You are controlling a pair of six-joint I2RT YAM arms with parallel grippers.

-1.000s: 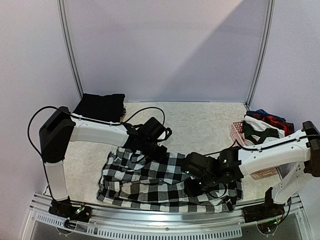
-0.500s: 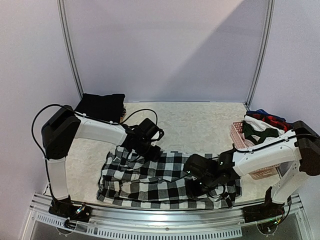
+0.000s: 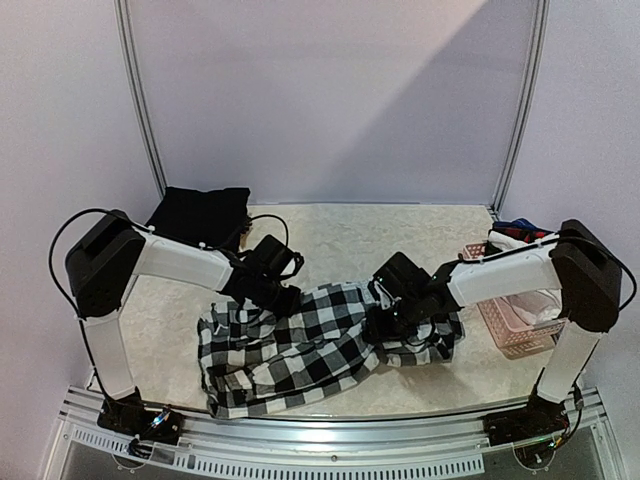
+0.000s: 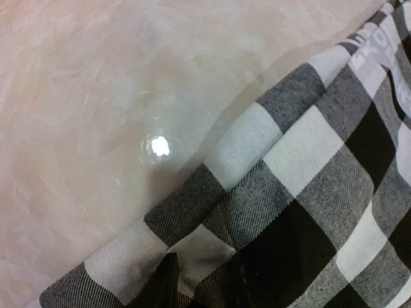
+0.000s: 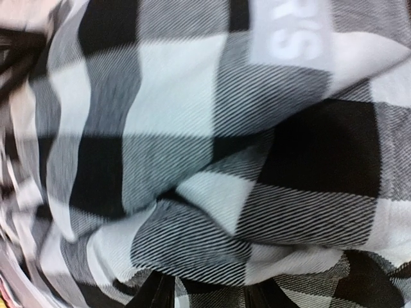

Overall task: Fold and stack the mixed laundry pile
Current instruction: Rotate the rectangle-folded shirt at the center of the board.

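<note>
The left arm (image 3: 180, 262) and right arm (image 3: 500, 280) are each built of smooth white tubular links joined by boxy matte-black joint housings, with black wrist heads. Thin black cables (image 3: 62, 235) arc loosely from shoulders and wrists; the gripper fingertips (image 4: 166, 285) are dark and rounded.
</note>
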